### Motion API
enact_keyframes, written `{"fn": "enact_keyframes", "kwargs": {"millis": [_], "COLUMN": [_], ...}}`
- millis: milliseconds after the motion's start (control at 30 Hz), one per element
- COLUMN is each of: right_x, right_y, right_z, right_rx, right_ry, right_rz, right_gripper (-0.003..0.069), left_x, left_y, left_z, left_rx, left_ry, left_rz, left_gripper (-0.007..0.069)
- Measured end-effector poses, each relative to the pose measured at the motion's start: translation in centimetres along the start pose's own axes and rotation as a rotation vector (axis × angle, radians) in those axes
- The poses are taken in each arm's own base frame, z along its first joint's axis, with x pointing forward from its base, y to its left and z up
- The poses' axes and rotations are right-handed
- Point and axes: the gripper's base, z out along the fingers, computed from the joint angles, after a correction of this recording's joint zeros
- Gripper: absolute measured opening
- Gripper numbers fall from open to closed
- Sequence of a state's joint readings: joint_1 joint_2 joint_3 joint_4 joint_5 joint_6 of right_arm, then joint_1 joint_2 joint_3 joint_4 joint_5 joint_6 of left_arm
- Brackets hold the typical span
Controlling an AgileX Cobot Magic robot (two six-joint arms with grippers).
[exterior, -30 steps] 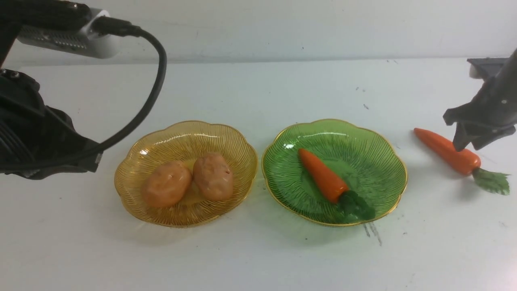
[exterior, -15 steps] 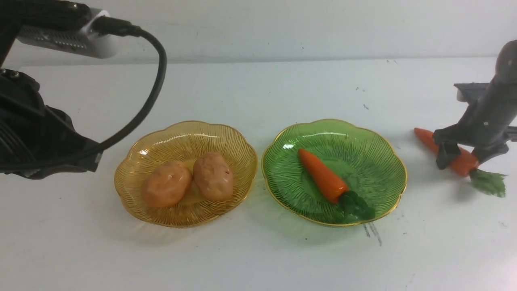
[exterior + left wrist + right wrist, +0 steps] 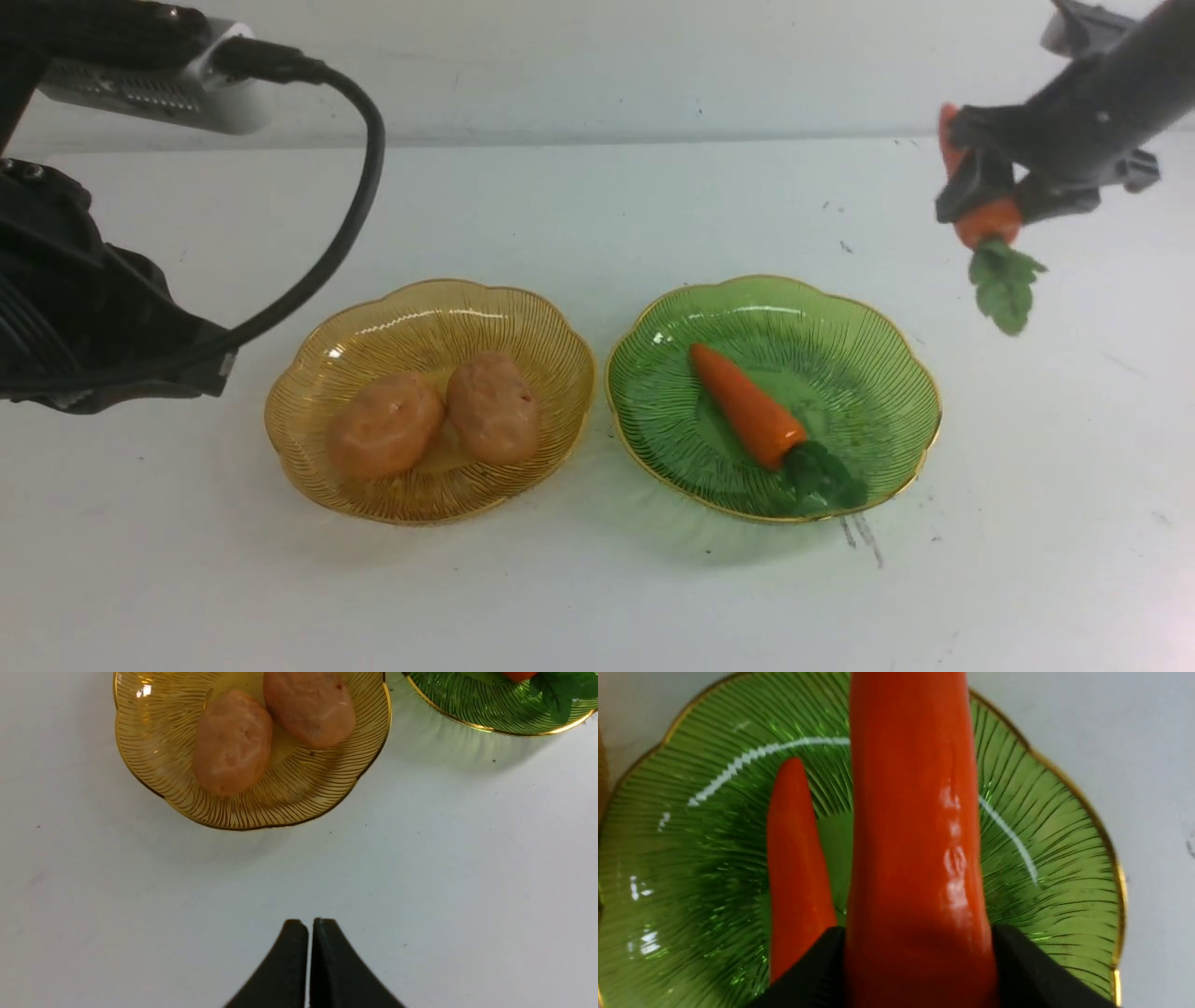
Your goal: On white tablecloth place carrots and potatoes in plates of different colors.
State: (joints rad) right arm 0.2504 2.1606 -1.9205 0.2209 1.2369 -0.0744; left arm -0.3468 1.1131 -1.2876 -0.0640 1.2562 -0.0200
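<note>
On the white tablecloth (image 3: 597, 579) an amber plate (image 3: 308, 359) holds two potatoes (image 3: 385, 425) (image 3: 493, 408). Beside it a green plate (image 3: 868, 373) holds one carrot (image 3: 747, 406) with dark leaves. My right gripper (image 3: 999, 198) hangs high at the right, past the green plate's edge, shut on a second carrot (image 3: 990, 224) whose green top droops down. In the right wrist view that carrot (image 3: 915, 835) fills the space between the black fingers (image 3: 1027, 970), above the green plate (image 3: 1064, 858). My left gripper (image 3: 310, 924) is shut and empty over bare cloth, short of the amber plate (image 3: 280, 807).
The left arm (image 3: 93, 317) and its black cable (image 3: 355, 205) stand over the table's left side. A pale wall runs behind the table's far edge. Small dark scuffs (image 3: 859, 537) mark the cloth in front of the green plate.
My right gripper came down on the carrot lying on the cloth at the right, shut on it and lifted it well above the table. The left arm has not moved.
</note>
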Motion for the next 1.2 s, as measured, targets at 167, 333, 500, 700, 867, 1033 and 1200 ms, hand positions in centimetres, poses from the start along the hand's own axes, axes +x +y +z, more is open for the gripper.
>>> {"fn": "enact_keyframes", "kwargs": {"millis": [167,333,500,700,867,1033,1200], "right_x": [0.3,0.3,3.0,11.9,24.2,34.3,39.5], "right_y": [2.2,3.2,5.2,6.5,6.0,3.9,2.3], "right_z": [1.4,-2.9,-17.4,-32.3,-36.2,-30.4,-23.8], "right_rx": [0.062,0.052,0.044,0.061,0.045,0.038,-0.033], "right_ry": [0.034,-0.054,-0.360,-0.709,-0.987,-1.305,-1.500], "right_rz": [-0.063,-0.039,-0.055,-0.088,-0.107,-0.094,-0.055], "right_gripper": [0.0645,0.0625,0.0232,-0.0006,-0.0015,-0.0015,-0.0015], "left_x": [0.0,0.0,0.0,0.1,0.1,0.1,0.2], "left_y": [0.0,0.0,0.0,0.0,0.0,0.0,0.0], "left_z": [0.0,0.0,-0.1,-0.3,-0.3,-0.3,-0.4], "left_rx": [0.000,0.000,0.000,-0.001,-0.001,0.000,0.000], "left_ry": [0.000,0.000,-0.002,-0.010,-0.011,-0.011,-0.013], "left_rz": [0.000,0.002,0.014,0.021,0.021,0.021,0.021], "left_gripper": [-0.0003,-0.0003,-0.0003,-0.0003,-0.0003,-0.0003,-0.0003]}}
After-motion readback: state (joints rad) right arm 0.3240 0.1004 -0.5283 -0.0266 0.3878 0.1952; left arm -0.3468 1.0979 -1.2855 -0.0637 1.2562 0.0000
